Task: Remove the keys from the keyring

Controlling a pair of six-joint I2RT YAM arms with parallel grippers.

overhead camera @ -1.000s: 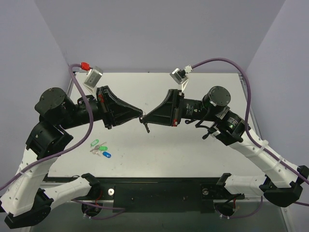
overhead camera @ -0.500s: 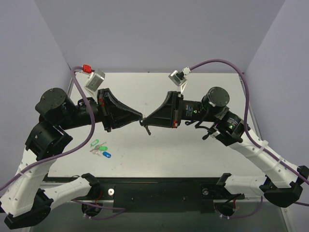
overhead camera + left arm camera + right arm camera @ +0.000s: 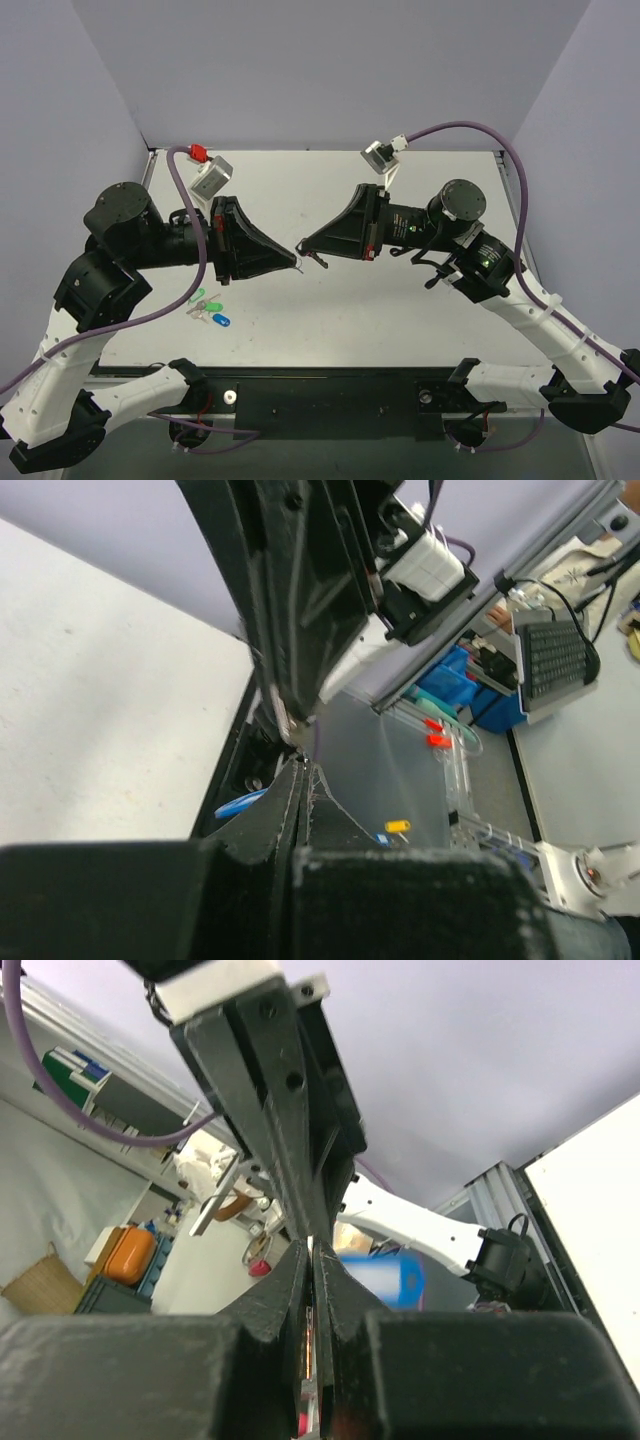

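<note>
Both grippers meet tip to tip above the middle of the table [image 3: 420, 320]. My right gripper [image 3: 305, 247] is shut on the key. The keyring's light-blue tag with a pale centre [image 3: 385, 1275] hangs blurred beside the right fingers, and shows as a small dark sliver in the top view [image 3: 320, 260]. My left gripper [image 3: 297, 262] is shut, with the thin ring of the keyring at its tip. In the left wrist view the left gripper's [image 3: 303, 770] jaws are pressed together under the right gripper [image 3: 300, 620]. The key itself is too small to make out.
A bunch of green and dark blue tags [image 3: 207, 306] lies on the table near the left arm. Purple cables loop over both arms. Grey walls close the back and both sides.
Both arms have shifted: the left tip has dropped toward the near side, the right gripper has drawn back to the right, and the dangling tag now sits under the right tip.
</note>
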